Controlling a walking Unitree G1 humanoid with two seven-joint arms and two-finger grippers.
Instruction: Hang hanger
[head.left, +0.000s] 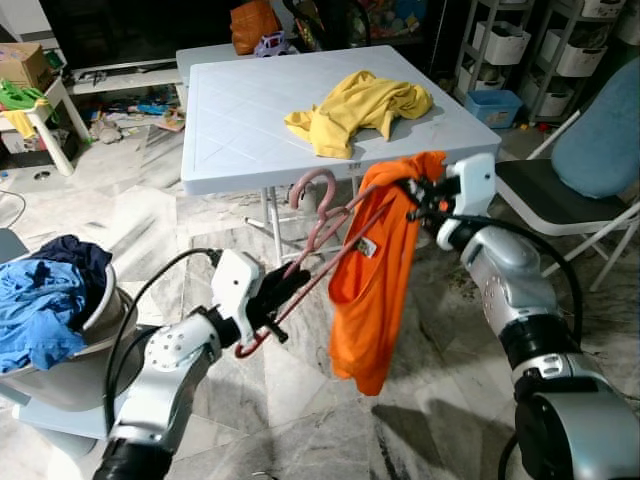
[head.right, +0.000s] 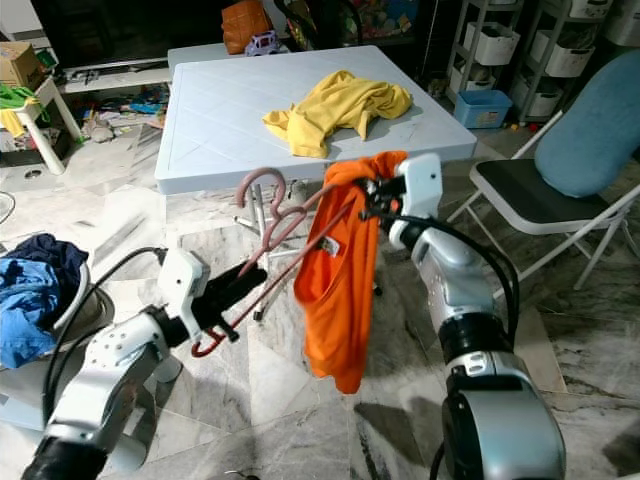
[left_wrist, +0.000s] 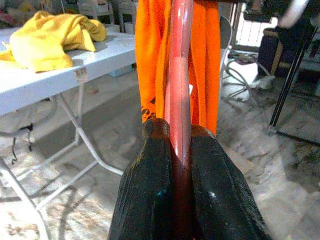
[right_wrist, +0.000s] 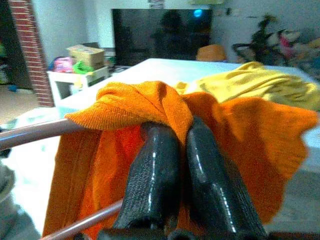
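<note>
1 pink hanger (head.left: 320, 235), 1 orange shirt (head.left: 375, 275), 2 clamped pincers

Left gripper (head.left: 272, 296) jaws clamped, right gripper (head.left: 415, 192) jaws pinched

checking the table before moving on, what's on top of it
A crumpled yellow shirt lies on the white table. Whatever is beneath the shirt is covered.

Orange shirt (head.left: 375, 270), pink hanger (head.left: 318, 235), yellow garment (head.left: 358, 108), white table (head.left: 240, 120)
</note>
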